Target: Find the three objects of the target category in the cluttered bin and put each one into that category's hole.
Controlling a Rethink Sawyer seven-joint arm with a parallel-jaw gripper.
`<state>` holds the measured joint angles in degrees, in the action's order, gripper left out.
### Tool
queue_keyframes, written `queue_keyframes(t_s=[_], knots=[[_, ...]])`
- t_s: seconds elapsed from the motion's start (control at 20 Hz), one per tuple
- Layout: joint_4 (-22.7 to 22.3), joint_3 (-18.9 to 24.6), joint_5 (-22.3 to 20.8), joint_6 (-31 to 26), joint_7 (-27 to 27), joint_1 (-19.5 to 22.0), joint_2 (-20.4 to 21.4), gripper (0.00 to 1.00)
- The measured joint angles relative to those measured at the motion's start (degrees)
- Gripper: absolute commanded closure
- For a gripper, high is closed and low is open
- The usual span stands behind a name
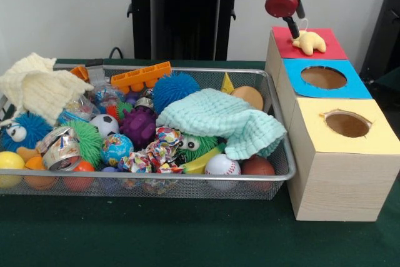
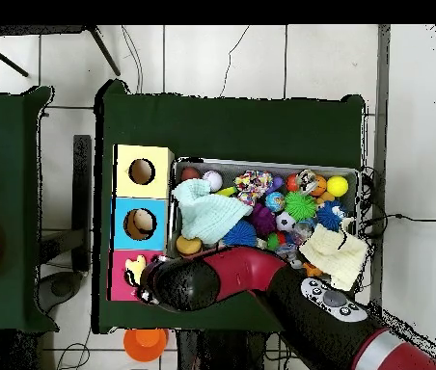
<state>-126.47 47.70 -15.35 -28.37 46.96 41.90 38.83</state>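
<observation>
Yellow plush toy (image 1: 310, 42) sits on the red box top (image 1: 325, 49) beneath the gripper (image 1: 292, 29), jaw state unclear, and may miss the hole.

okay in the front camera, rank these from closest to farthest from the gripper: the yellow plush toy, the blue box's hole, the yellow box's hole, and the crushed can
Measured from the gripper:
1. Yellow plush toy, on the red box just beside it.
2. Blue box's hole, next box nearer the camera.
3. Yellow box's hole, nearest box.
4. Crushed can, bin's left end.
</observation>
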Motion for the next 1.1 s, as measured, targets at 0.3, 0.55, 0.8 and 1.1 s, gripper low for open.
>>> queue_keyframes(t_s=[0.3,0.55,0.8,1.1], knots=[[0.0,0.1,0.0,0.0,0.0,1.3,0.1,0.0],[0.0,0.1,0.0,0.1,0.0,1.9,0.1,0.0],[0.0,0.3,0.0,0.8,0.0,2.0,0.1,0.0],[0.0,0.5,0.0,1.0,0.0,2.0,0.1,0.0]])
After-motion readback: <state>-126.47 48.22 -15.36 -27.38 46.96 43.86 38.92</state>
